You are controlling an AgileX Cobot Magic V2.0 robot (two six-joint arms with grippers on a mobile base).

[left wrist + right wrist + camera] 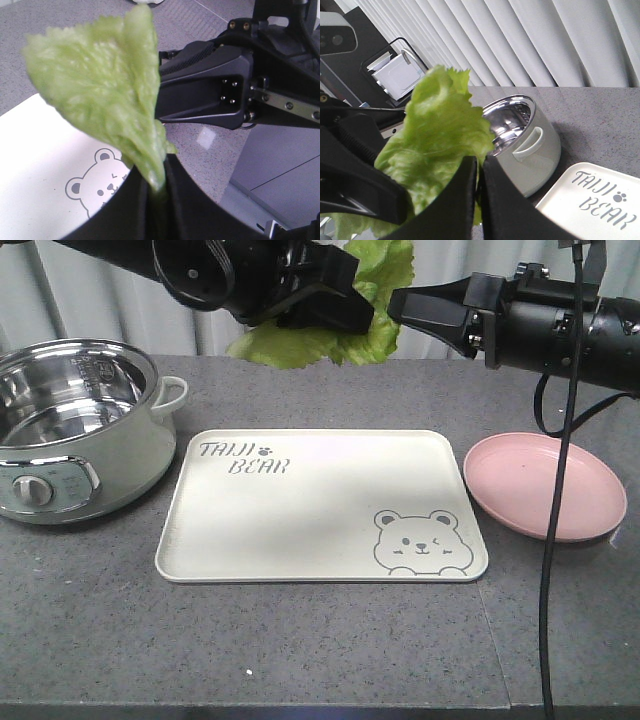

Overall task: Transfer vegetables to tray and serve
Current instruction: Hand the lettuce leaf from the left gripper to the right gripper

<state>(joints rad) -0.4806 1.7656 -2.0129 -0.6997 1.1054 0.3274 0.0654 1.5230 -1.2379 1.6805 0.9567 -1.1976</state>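
Gripped by both the closed left gripper point(358, 306) and the closed right gripper point(396, 302), the lettuce leaf point(300, 345) hangs high above the tray point(300, 510).

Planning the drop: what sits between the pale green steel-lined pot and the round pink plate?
The large cream-white rectangular tray with the bear drawing; the front view shows it.

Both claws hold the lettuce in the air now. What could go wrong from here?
Both the left claw and the right claw pinch the same lettuce leaf; if the arms pull apart, it may tear.
The leaf hangs high above the tray, so a release here might miss the tray.
The right arm's cable hangs by the pink plate and could snag it.
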